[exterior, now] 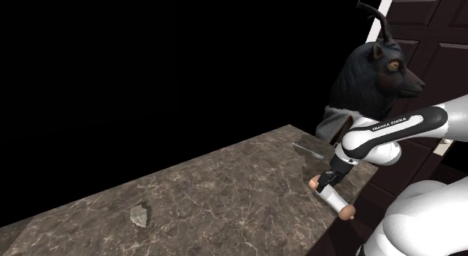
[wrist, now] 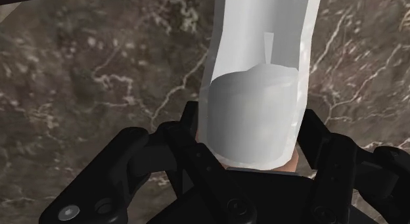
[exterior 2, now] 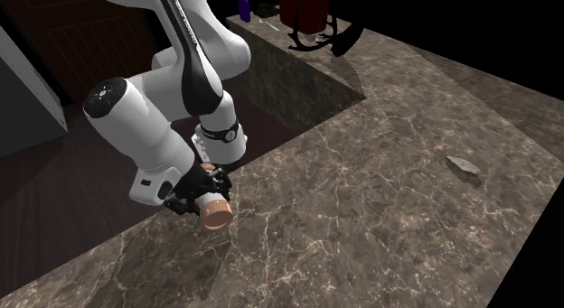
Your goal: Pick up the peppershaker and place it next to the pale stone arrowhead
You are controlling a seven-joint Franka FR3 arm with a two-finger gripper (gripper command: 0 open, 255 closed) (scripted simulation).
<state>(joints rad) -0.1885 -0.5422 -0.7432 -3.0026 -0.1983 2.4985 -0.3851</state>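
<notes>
Two black fingers (wrist: 189, 131) are seen clamped on the shaker (wrist: 259, 91), so the gripper (exterior 2: 206, 189) is judged to be grasping it across its pale body, a tan end pointing out of the hand. The shaker is held at the counter's (exterior 2: 380, 216) edge nearest the stand, lying over rather than upright. Whether it is clear of the marble cannot be told for sure. The arrowhead (exterior: 139, 215) lies well apart from it, far across the counter toward the shoulder view's left.

The carry is judged to be the step in hand. A firm grip is called for, since the body looks smooth and could slip. The shaker should be raised enough that its low end is not dragged, taken across the open marble, and turned upright before being lowered. It should be set just beside the arrowhead, not on it, and released only once it is borne by the counter.
</notes>
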